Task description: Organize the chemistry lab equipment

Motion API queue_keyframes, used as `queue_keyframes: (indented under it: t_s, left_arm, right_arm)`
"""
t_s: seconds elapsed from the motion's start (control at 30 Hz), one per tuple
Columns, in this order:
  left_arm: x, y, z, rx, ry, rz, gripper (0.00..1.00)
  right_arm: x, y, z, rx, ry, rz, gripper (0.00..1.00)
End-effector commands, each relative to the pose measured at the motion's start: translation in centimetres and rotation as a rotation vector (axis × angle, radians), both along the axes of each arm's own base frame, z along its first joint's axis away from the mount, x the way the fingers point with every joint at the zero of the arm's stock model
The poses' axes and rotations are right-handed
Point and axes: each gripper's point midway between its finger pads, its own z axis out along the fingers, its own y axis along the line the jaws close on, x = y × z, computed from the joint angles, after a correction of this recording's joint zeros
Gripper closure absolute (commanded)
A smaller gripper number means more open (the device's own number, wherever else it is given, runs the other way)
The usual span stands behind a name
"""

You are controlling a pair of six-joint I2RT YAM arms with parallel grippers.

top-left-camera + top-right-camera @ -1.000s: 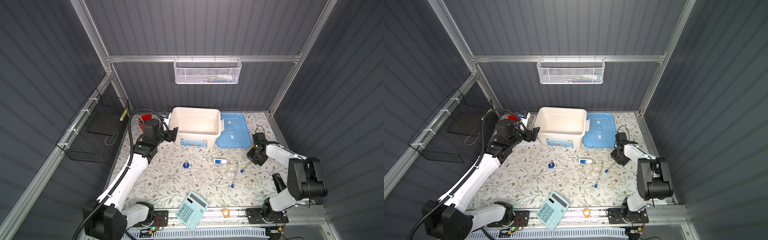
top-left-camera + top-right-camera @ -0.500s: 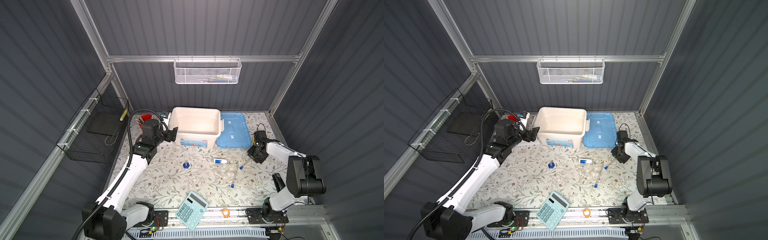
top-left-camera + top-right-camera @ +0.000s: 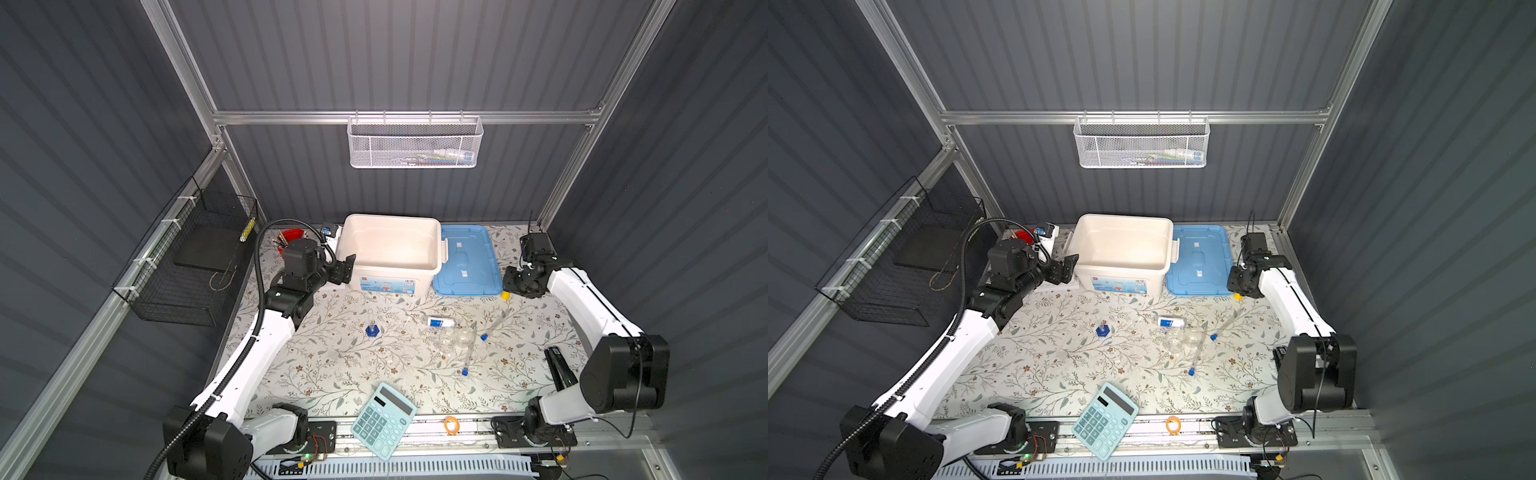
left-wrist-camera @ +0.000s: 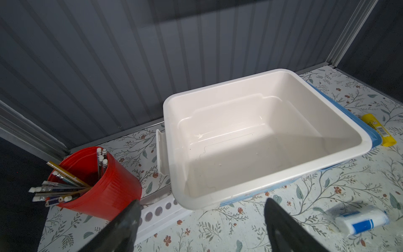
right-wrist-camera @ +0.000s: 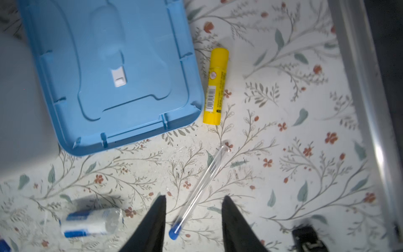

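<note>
My right gripper (image 5: 194,197) is open, its fingers standing apart on either side of a blue-capped test tube (image 5: 202,185) that lies loose on the table and touches neither finger. In both top views this gripper (image 3: 515,284) hovers near the blue lid's front right corner. A second test tube (image 3: 468,355), clear beakers (image 3: 453,340), a blue-white labelled bottle (image 3: 440,322) and a slim cylinder on a blue foot (image 3: 372,329) sit mid-table. My left gripper (image 4: 200,203) is open and empty at the white bin's (image 4: 272,172) front left corner.
A blue lid (image 3: 465,262) lies right of the bin, with a yellow glue stick (image 5: 216,87) beside it. A red cup of pens (image 4: 98,185) and a white rack with holes (image 4: 157,213) are near my left gripper. A teal calculator (image 3: 384,419) lies at the front edge.
My right gripper's jaws have widened and it has drawn back toward the blue lid. The test tube stays on the table. The left arm has barely moved.
</note>
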Motion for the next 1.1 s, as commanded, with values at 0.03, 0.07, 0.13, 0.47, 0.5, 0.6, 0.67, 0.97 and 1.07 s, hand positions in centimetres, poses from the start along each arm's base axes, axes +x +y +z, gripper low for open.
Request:
queue_keyframes:
  t_s: [0.03,0.07,0.13,0.47,0.5,0.6,0.67,0.97,1.07]
  left_arm:
    - [-0.6,-0.1,-0.1,0.023,-0.010,-0.024,0.12]
    - [-0.6,-0.2,-0.3,0.025,-0.007,-0.027,0.12]
    - [-0.7,-0.3,-0.5,0.030,-0.001,-0.034,0.12]
    - [-1.5,-0.2,-0.5,0.047,0.006,-0.049,0.11]
    - [-1.6,-0.1,-0.5,0.053,0.006,-0.048,0.11]
    - [-1.8,0.3,-0.4,0.066,-0.011,-0.039,0.12]
    - [-2.1,0.4,-0.3,0.067,-0.020,-0.039,0.11]
    - [-2.4,0.4,-0.6,0.067,-0.033,-0.047,0.11]
    - [-2.6,0.6,-0.5,0.072,-0.040,-0.040,0.11]
  right_arm:
    - [-2.9,1.5,-1.2,-0.299,0.068,0.496,0.62]
    - [-3.4,1.6,-1.9,-0.368,0.076,0.585,0.63]
    - [-4.4,1.8,-3.0,-0.433,0.111,0.723,0.61]
    - [-7.7,2.4,-6.0,-0.441,0.196,1.104,0.55]
    - [-7.8,2.4,-6.3,-0.448,0.195,1.115,0.55]
    - [-8.7,2.8,-7.1,-0.430,0.193,1.159,0.53]
    - [-9.2,2.7,-7.6,-0.437,0.215,1.182,0.53]
    - [-8.8,2.8,-9.1,-0.455,0.274,1.233,0.53]
    - [-8.3,2.8,-10.0,-0.465,0.284,1.228,0.51]
